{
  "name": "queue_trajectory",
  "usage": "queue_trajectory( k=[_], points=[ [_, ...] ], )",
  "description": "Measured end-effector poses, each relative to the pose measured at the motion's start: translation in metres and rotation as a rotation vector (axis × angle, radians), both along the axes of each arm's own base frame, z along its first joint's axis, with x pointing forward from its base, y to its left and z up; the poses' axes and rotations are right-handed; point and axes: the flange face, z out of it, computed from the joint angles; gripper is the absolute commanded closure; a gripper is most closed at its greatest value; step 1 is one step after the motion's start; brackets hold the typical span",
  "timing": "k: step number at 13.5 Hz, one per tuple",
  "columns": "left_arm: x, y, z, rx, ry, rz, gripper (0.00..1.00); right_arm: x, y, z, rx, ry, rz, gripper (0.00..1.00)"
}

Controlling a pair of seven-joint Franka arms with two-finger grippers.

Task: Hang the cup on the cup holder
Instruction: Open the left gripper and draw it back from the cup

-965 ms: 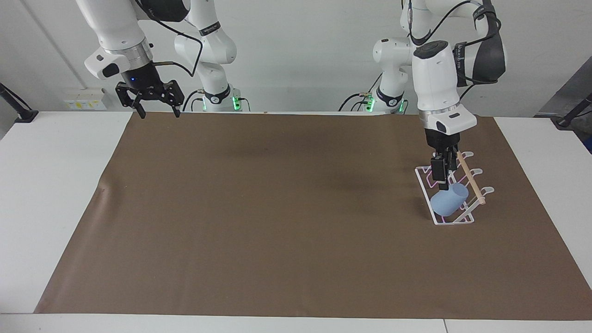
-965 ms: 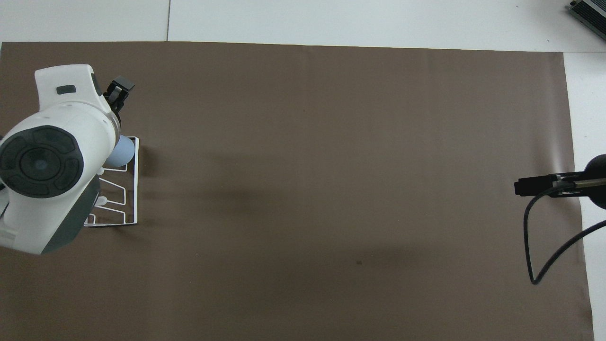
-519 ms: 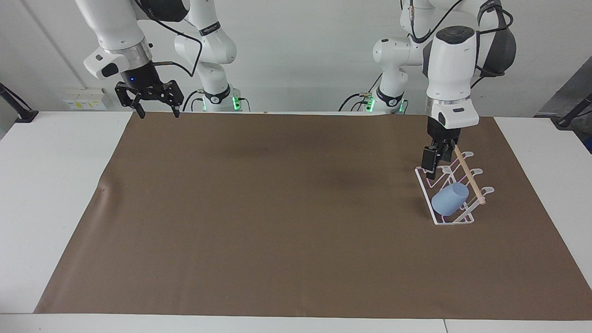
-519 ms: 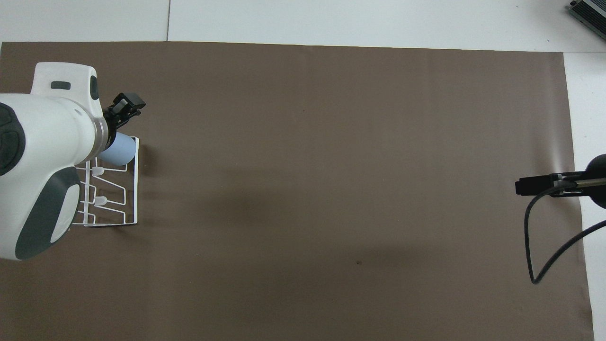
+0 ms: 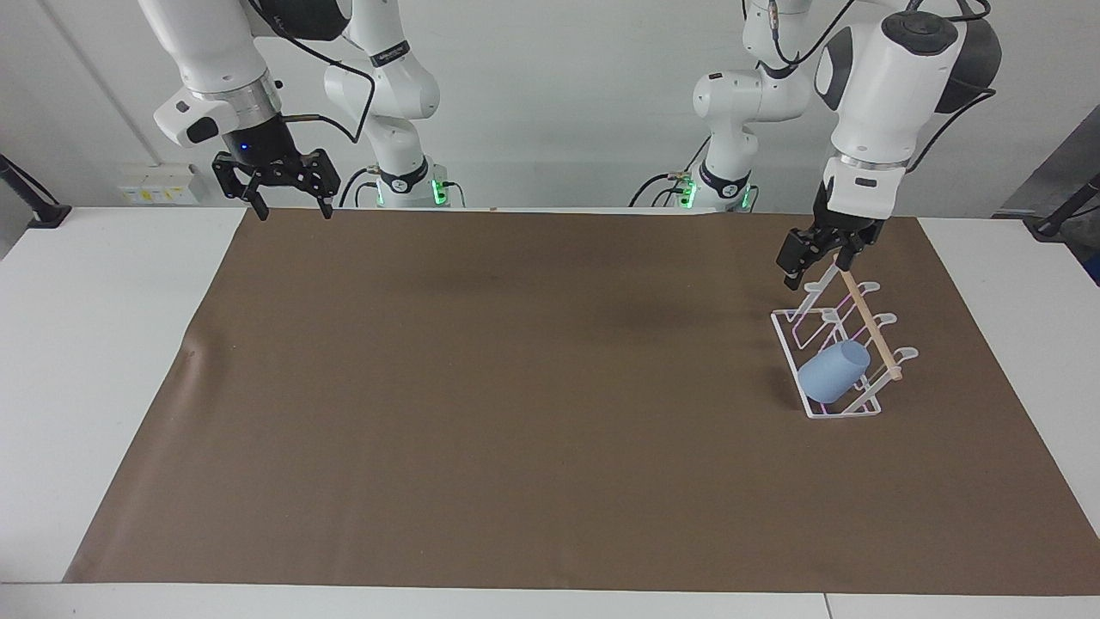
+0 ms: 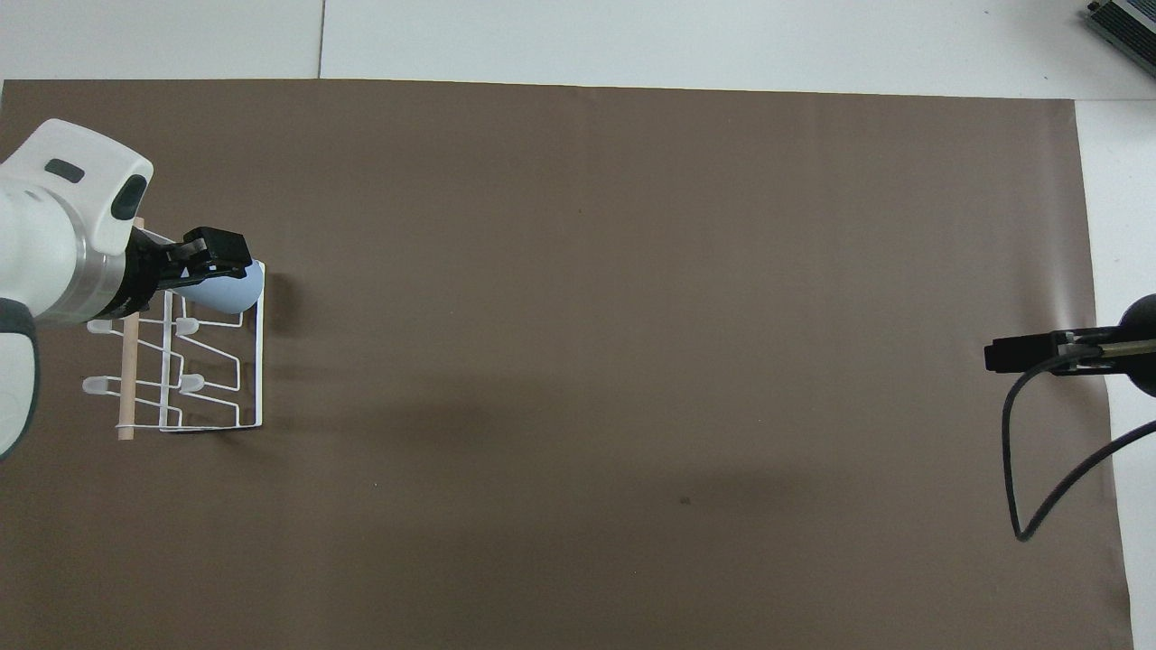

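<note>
The cup (image 5: 832,371) hangs tilted on a prong of the cup holder (image 5: 859,407), at the rack's end farther from the robots, toward the left arm's end of the tabletop (image 5: 103,344). The left claw (image 5: 812,262) hovers open and empty above the holder's farther end. The right claw (image 5: 288,205) waits open and empty over the brown mat's (image 5: 481,387) edge
</note>
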Motion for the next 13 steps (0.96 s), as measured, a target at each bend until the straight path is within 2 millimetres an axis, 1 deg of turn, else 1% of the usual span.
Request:
queue_trajectory(
  k=[2,3,6,10,13],
  points=[
    [-0.002,0.009,0.0,0.012,0.042,-0.102,0.0,0.0,0.0,0.0,0.0,0.0,0.0,0.0],
    [-0.004,0.012,0.004,0.019,0.061,-0.154,0.0,0.0,0.0,0.0,0.0,0.0,0.0,0.0],
    [-0.01,0.023,0.028,0.033,0.111,-0.272,0.0,0.0,0.0,0.0,0.0,0.0,0.0,0.0],
    [-0.013,0.05,0.045,0.028,0.173,-0.279,0.0,0.0,0.0,0.0,0.0,0.0,0.0,0.0],
    [-0.007,0.061,0.049,-0.002,0.182,-0.272,0.0,0.0,0.0,0.0,0.0,0.0,0.0,0.0]
  ],
)
